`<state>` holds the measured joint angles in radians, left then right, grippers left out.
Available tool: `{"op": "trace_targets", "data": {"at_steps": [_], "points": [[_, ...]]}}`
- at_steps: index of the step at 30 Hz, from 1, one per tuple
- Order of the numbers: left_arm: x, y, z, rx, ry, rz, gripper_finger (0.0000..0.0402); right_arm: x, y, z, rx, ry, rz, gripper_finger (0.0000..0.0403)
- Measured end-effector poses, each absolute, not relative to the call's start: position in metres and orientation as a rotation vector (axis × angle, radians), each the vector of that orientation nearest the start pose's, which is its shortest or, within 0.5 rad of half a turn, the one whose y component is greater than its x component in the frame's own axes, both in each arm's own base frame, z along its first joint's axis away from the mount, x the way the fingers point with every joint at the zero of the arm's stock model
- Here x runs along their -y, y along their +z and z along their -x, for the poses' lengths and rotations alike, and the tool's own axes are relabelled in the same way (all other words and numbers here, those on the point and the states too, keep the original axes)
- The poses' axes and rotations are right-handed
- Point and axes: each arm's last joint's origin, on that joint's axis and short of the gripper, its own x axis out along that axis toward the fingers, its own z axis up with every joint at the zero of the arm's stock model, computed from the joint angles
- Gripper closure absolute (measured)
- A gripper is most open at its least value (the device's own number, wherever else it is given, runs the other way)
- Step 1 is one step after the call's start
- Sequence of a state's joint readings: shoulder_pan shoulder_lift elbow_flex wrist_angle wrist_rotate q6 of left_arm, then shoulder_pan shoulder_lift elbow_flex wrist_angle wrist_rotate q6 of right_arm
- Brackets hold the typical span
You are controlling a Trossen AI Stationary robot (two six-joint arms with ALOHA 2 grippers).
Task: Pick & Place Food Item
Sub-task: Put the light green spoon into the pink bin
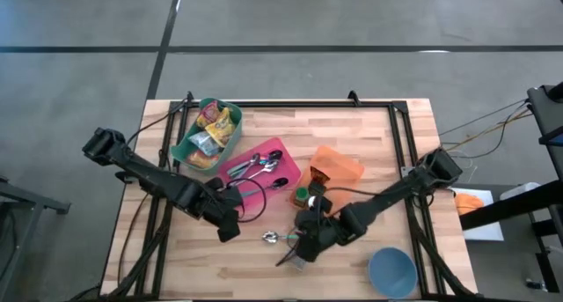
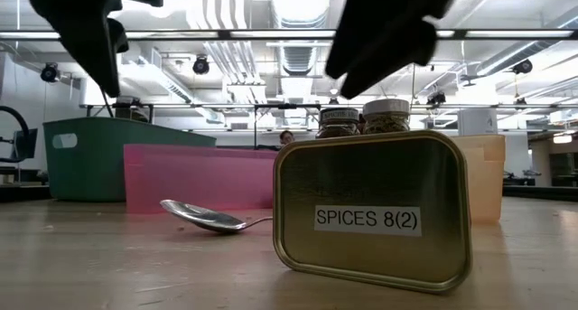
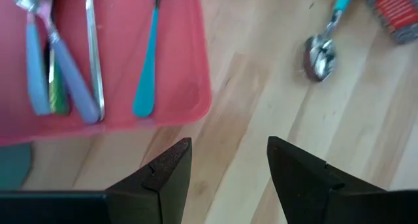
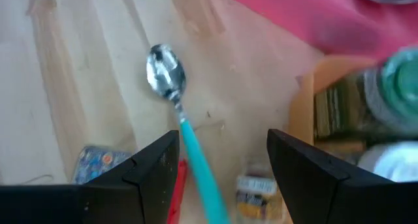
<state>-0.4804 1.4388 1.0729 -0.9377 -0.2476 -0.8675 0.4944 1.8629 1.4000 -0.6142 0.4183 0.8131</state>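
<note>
Food packets (image 1: 209, 130) lie in a green bin (image 1: 186, 148) at the far left. A teal-handled spoon (image 1: 271, 238) lies flat on the wood between my two grippers. My left gripper (image 1: 229, 232) hangs open above bare wood beside the pink tray's near edge (image 3: 163, 116), with nothing between its fingers. My right gripper (image 1: 303, 245) hangs open above the spoon's handle (image 4: 196, 159), clear of it. Under my right gripper, an upright tin and a small labelled spice jar are on the table.
The pink tray (image 1: 251, 152) holds several pieces of cutlery. An orange bin (image 1: 343, 165) with spice jars (image 2: 361, 120) stands right of it. A metal tin labelled SPICES (image 2: 370, 211) stands upright near the front edge. A blue bowl (image 1: 391, 271) sits at the near right.
</note>
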Motion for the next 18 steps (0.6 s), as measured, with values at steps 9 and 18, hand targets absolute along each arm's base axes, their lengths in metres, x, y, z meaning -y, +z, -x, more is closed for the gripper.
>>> {"op": "trace_targets", "data": {"at_steps": [9,18], "points": [[0.122,0.245,-0.22,-1.207,0.321,0.251,0.0199,-0.157,0.219,-0.359,-0.884,-0.277,-0.201,0.0175],[0.127,0.265,-0.203,-1.056,0.353,0.283,0.0199,-0.168,0.188,-0.385,-0.992,-0.147,-0.098,0.0175]]}}
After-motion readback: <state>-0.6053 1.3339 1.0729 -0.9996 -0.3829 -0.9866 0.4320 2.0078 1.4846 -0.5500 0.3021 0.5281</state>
